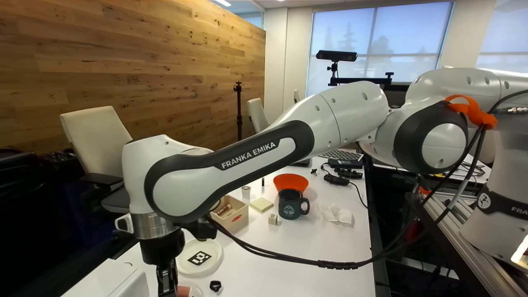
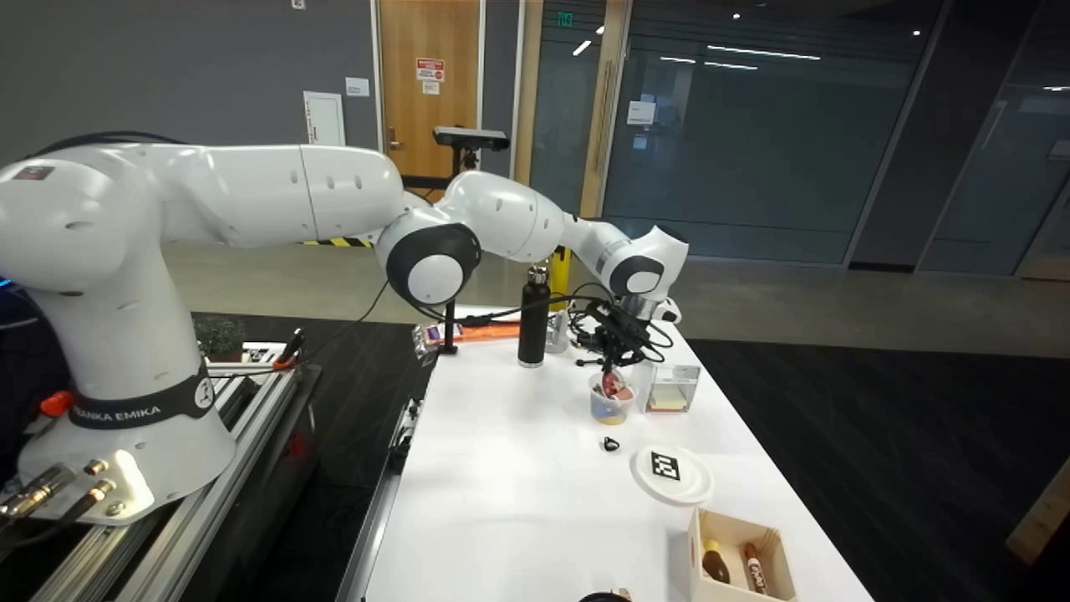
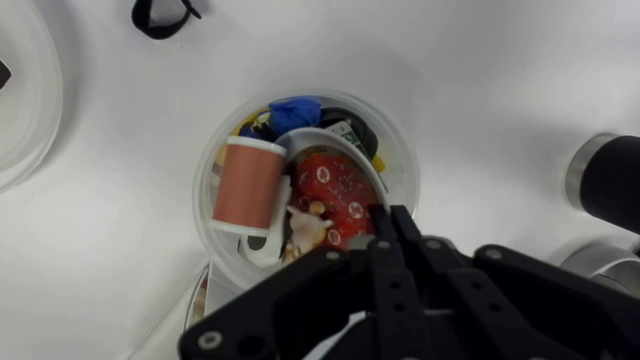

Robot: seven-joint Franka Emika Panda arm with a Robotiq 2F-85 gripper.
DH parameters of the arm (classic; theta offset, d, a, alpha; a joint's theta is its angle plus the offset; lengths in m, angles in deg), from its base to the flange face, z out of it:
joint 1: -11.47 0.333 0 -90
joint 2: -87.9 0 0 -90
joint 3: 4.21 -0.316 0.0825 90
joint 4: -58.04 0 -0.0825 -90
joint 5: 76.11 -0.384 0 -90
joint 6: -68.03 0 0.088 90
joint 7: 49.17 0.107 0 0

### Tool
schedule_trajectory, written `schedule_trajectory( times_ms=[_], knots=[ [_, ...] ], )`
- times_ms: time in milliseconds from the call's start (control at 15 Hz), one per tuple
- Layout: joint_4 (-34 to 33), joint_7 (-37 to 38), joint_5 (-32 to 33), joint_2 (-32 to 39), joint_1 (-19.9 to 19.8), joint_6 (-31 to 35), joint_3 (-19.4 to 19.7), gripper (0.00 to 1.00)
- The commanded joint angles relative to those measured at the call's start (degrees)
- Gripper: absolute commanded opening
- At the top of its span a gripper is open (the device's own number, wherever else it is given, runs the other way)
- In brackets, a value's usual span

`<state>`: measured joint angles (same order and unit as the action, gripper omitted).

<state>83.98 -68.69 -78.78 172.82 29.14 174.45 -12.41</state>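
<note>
My gripper (image 3: 394,212) points down at a round clear plastic container (image 3: 201,200) full of small objects. Its fingers are nearly together, on either side of the white rim of a red patterned dish (image 3: 337,187), and look shut on it. The dish sits tilted inside the container. Beside it lie a salmon-coloured roll with white ends (image 3: 250,186), a small pale figurine (image 3: 307,227) and a blue bundle (image 3: 295,114). In an exterior view the gripper (image 2: 610,365) is just above the container (image 2: 610,410). In an exterior view the gripper (image 1: 167,284) is partly cut off by the bottom edge.
A white plate with a black-and-white marker (image 2: 696,483) and a black ring-shaped item (image 2: 611,444) lie nearby. A clear box of notes (image 2: 671,386) and a black bottle (image 2: 533,322) stand close. A wooden box (image 1: 239,220), dark mug (image 1: 290,208) and orange bowl (image 1: 291,181) are farther along.
</note>
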Motion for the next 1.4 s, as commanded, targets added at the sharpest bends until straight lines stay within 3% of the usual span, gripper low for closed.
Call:
schedule_trajectory(
  times_ms=[0,533,1333],
  knots=[
    [-0.2,0.44,0.08,-0.65,0.15,0.94,-0.52,0.01],
    [-0.24,3.23,0.81,-3.53,1.22,3.48,0.61,0.01],
    [0.16,9.79,3.28,-3.58,-3.39,4.81,6.23,0.01]
  ],
)
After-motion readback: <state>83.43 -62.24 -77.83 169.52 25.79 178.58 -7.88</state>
